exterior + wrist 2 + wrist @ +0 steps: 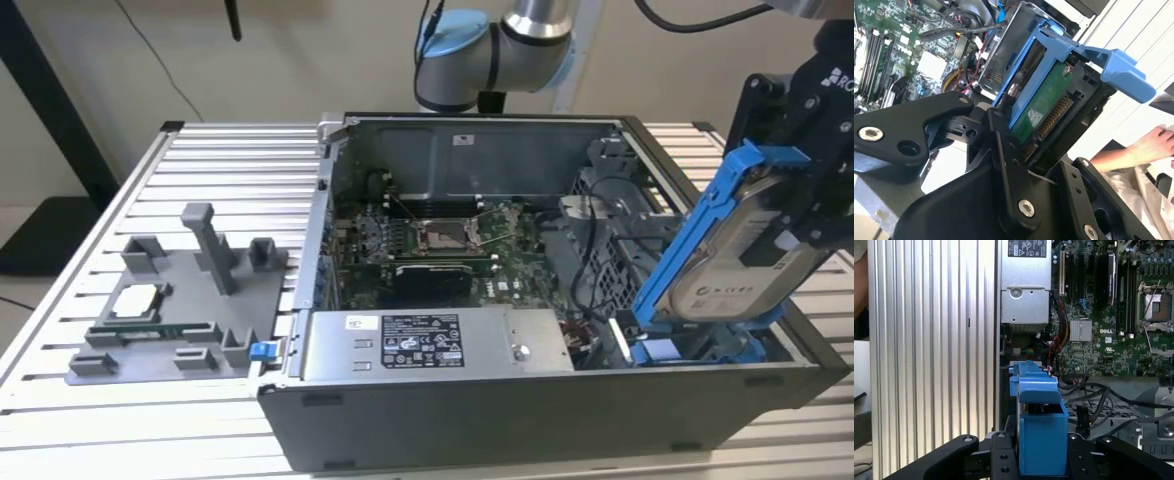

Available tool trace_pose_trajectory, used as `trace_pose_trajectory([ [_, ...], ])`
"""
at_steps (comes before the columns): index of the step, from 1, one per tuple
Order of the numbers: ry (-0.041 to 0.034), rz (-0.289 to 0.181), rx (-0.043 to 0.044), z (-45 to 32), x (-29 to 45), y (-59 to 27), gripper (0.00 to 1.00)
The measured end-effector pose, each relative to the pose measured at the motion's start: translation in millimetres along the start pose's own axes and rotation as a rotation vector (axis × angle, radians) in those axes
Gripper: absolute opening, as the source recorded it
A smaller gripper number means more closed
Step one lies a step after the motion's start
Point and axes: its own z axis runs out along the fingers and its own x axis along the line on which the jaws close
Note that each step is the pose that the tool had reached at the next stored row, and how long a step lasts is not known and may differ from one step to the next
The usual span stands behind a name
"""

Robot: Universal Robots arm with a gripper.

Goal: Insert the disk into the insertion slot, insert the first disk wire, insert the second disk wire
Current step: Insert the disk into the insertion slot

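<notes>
Exterior view: my jaws clamp the disk point(747, 255), tilted at the exterior view's right over the case point(534, 420) corner, likely so its narrow end leads downward. Second wrist view: glossy blue plastic frame point(1114, 65), green board point(1041, 105) underneath. First wrist view: ribbed metal worktop point(929, 340) beside the case.

The disk point(745, 262), a silver-grey hard drive with a white label clipped in a bright blue carrier frame, stands steeply tilted, clamped in the end effector point(1040, 456). Its lower end sits at the insertion slot point(621, 290), a narrow bay of the grey perforated-metal cage at the exterior view's right. How far in cannot be told.
</notes>
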Motion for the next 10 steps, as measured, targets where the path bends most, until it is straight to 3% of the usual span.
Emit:
trace_pose_trajectory([
  [10,0.0001,0.000,0.0000,0.6,0.0,0.0,0.00],
])
